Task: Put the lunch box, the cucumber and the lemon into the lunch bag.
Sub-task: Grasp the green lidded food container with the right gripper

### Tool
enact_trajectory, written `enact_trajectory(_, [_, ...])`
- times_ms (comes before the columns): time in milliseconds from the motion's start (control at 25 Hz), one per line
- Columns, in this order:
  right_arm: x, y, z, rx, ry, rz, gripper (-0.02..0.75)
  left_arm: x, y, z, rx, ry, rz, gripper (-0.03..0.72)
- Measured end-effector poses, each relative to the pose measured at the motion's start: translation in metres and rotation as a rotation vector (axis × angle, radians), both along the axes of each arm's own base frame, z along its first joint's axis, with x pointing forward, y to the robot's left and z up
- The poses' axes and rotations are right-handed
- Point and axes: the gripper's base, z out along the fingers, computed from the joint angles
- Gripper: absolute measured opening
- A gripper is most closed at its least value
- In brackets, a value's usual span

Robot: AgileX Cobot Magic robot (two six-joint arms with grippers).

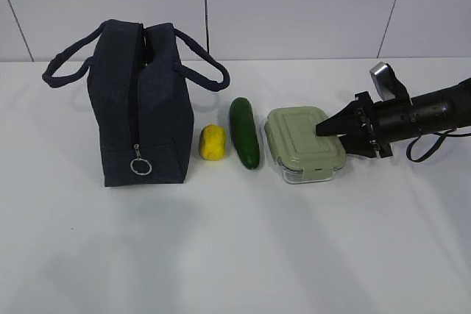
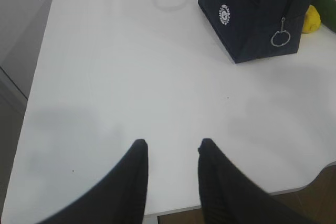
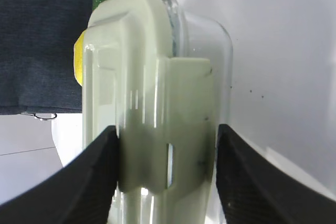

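On the white table nothing is packed yet: the lunch bag stands at the left, with the lemon, the cucumber and the lunch box lined up to its right, all outside it. All three items are left to load. The right gripper straddles the lunch box's right end, one finger on top of the lid, the other low against the base, so it looks clamped on, though not lifted. The left gripper hangs parted over bare table, holding nothing.

A bare lab-style test bench: a plain white rectangular tabletop against a wall of large pale grey panels
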Motion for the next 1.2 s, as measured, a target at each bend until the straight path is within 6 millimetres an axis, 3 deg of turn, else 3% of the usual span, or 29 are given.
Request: enact_trajectory(1200, [-0.0001, 0.0002, 0.0004, 0.006, 0.001, 0.000, 0.414, 0.0000, 0.0000, 0.0000, 0.000, 0.000, 0.000, 0.236])
